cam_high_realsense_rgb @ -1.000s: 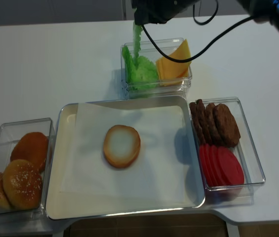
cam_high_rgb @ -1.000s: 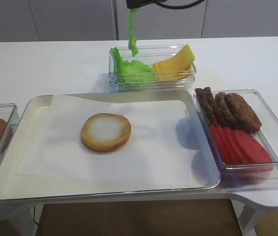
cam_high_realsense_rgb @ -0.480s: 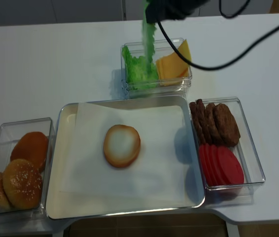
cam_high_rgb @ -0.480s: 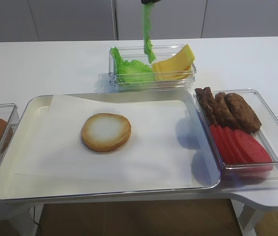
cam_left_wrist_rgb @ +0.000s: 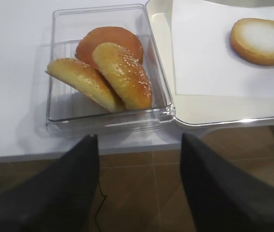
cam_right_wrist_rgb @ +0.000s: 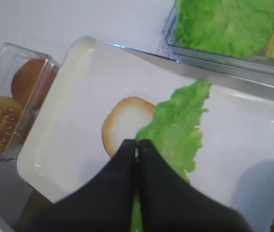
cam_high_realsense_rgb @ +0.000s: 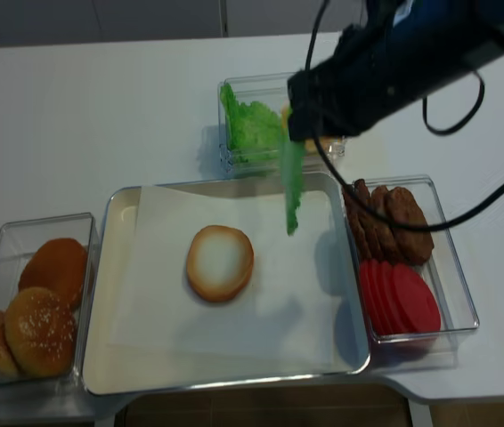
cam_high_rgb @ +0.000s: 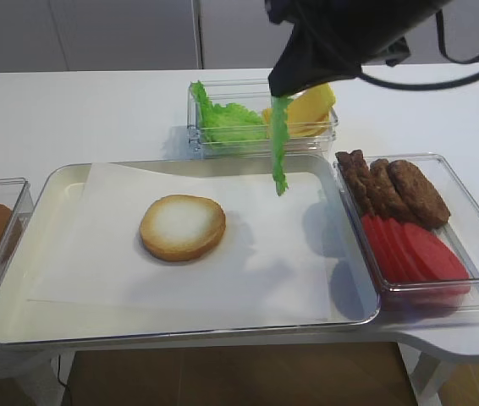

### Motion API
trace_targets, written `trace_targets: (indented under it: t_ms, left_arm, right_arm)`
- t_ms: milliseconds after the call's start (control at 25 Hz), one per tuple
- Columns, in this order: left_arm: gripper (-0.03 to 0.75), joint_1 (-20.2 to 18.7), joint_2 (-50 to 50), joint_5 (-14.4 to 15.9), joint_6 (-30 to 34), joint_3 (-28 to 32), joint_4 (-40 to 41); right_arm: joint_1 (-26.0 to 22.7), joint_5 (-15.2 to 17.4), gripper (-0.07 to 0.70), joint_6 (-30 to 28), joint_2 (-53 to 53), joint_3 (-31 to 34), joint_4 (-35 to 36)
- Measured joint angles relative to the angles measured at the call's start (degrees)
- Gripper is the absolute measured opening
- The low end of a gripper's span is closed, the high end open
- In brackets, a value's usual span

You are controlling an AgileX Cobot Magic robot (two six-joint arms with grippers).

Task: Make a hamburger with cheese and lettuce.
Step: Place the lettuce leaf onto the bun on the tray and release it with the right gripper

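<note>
The right end effector has its two black fingers pressed together on the top edge of a lettuce leaf, which hangs straight down from it as a narrow green strip above the tray. In the high views the leaf's lower tip hangs over the white paper lining the tray, to the right of the bun half and clear of it; the bun half lies cut face up near the middle of the paper with nothing on it. From the right wrist view the leaf spreads out beyond the fingertips and overlaps the right side of the bun half in the picture. Behind the tray on the counter, a clear box holds more lettuce on its left side and yellow cheese slices on its right, partly hidden by the arm. A second clear box to the right of the tray holds brown patties and red tomato slices. The left end effector shows only in its own wrist view, its fingers spread apart and holding nothing, hanging off the front edge of the counter beside a clear box of bun tops that stands just left of the tray.
</note>
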Motion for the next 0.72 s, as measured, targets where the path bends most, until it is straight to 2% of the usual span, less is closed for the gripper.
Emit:
trace_targets:
  t_ms: [120,280,520,720]
  left_arm:
    - [0.403,0.0,0.0,0.0,0.0,0.0,0.0]
    - [0.403,0.0,0.0,0.0,0.0,0.0,0.0]
    - [0.403,0.0,0.0,0.0,0.0,0.0,0.0]
    - [0.403,0.0,0.0,0.0,0.0,0.0,0.0]
  right_arm:
    - [2.6,-2.7,0.003,0.0,0.0,3.1,-1.7]
    - [6.9,-7.9,0.002,1.0,0.0,6.4,-5.0]
    - [12.7,-14.0,0.002,3.7,1.0,6.7,-10.5]
    - [14.5,-17.3,0.002,7.2,3.4,6.7,-16.2]
